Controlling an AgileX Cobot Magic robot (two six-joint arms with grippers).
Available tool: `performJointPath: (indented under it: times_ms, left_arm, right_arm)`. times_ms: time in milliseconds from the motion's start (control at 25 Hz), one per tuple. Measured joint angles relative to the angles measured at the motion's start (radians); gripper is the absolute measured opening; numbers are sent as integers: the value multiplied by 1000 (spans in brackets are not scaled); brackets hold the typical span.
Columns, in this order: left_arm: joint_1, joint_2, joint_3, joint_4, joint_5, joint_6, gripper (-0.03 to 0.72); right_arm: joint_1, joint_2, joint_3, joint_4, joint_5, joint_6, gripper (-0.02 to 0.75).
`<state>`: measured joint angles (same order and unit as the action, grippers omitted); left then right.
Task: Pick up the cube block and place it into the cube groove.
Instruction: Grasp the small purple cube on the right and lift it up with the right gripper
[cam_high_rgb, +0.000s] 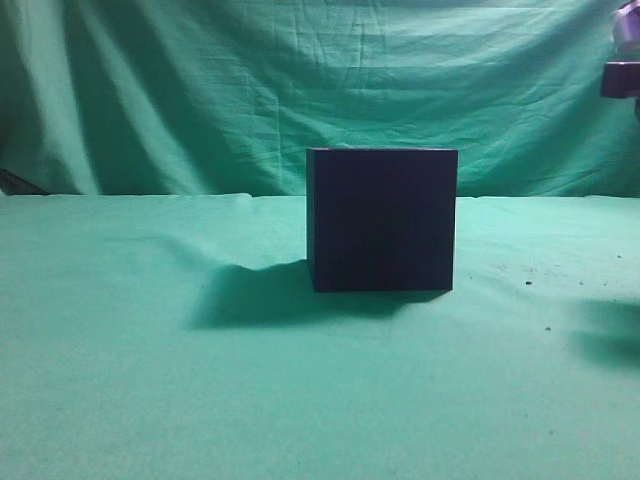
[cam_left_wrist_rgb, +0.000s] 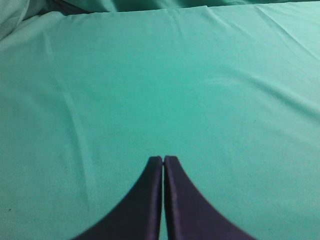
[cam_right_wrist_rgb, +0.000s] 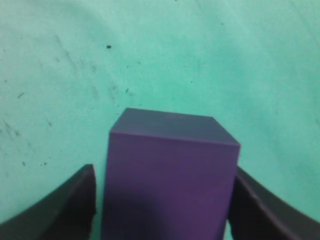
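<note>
The right gripper (cam_right_wrist_rgb: 162, 200) has the purple cube block (cam_right_wrist_rgb: 170, 175) between its two dark fingers (cam_right_wrist_rgb: 67, 207), one on each side wall; the pads look pressed to the faces, so it reads as pinching the block, though contact on the left side is partly in shadow. Green cloth (cam_right_wrist_rgb: 210, 60) lies well below the block, so it looks lifted. In the exterior view only a bit of the right arm (cam_high_rgb: 622, 60) shows at the top right edge, well apart from the cube groove (cam_high_rgb: 381, 220), the dark navy box standing mid-table on the cloth. The block itself is not in that view. The left gripper (cam_left_wrist_rgb: 163, 162) sits with fingertips pressed together, holding nothing, over bare cloth. Risks: smooth faces and a side-only pinch, so the block may slip or twist on the carry. The groove is only slightly bigger than the block, so a small yaw or offset could catch an edge on the rim, leaving the block perched or nudging the box. The opening isn't visible from here.
</note>
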<state>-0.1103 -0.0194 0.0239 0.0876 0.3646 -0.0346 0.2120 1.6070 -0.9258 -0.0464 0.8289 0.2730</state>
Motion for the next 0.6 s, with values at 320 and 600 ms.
performJointPath:
  times_ms: [320, 600]
  left_arm:
    - [0, 0, 0, 0, 0, 0, 0]
    - [0, 0, 0, 0, 0, 0, 0]
  right_arm:
    - [0, 0, -5, -2, 8, 28, 419]
    - [5, 0, -245, -2, 248, -49, 419]
